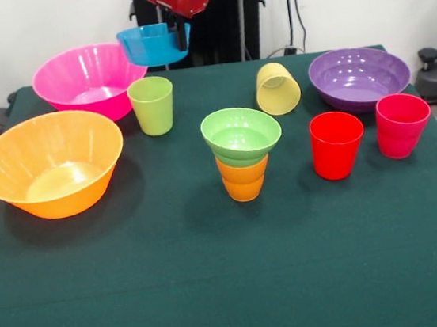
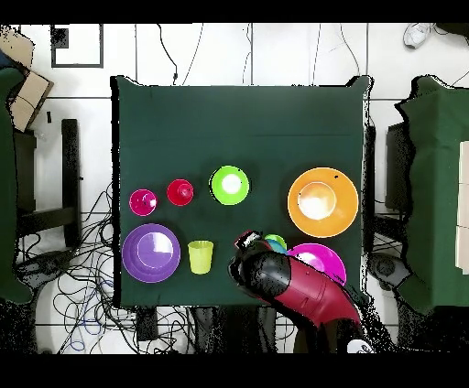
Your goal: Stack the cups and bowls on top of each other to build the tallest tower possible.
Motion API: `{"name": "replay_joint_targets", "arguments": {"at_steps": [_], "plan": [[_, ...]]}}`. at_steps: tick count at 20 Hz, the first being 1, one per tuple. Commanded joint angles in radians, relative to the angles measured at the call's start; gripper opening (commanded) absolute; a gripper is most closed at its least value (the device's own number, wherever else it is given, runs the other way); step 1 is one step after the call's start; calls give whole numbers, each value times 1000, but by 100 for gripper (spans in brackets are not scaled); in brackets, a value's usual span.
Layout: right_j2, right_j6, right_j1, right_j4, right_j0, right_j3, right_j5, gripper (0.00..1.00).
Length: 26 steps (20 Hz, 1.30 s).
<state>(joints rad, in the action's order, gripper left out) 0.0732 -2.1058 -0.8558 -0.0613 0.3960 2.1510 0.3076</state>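
Observation:
The tower stands mid-table: the orange ribbed cup [image 1: 243, 178] with the small light green bowl [image 1: 240, 134] on it, also seen from overhead [image 2: 229, 184]. My gripper [image 1: 160, 25] is shut on the rim of the small blue bowl [image 1: 154, 44]. It holds the bowl tilted in the air at the table's far side, above the lime green cup [image 1: 151, 105] and beside the large pink bowl [image 1: 85, 80]. It is left of and behind the tower. In the overhead view the arm [image 2: 293, 288] hides the blue bowl.
The large orange bowl [image 1: 51, 164] sits at the left. The pale yellow cup [image 1: 277, 88] lies on its side behind the tower. The purple bowl [image 1: 358, 76], red cup [image 1: 337, 144] and pink-red cup [image 1: 402, 124] stand at the right.

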Motion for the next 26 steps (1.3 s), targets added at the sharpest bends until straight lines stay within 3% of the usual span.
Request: {"name": "replay_joint_targets", "arguments": {"at_steps": [1,8,15,26], "plan": [[-12,14,-1,74,-11,-62,206,0],[-36,14,-5,71,13,-52,204,0],[-45,18,14,82,20,-107,232,0],[-57,-21,65,67,-16,-183,247,0]]}}
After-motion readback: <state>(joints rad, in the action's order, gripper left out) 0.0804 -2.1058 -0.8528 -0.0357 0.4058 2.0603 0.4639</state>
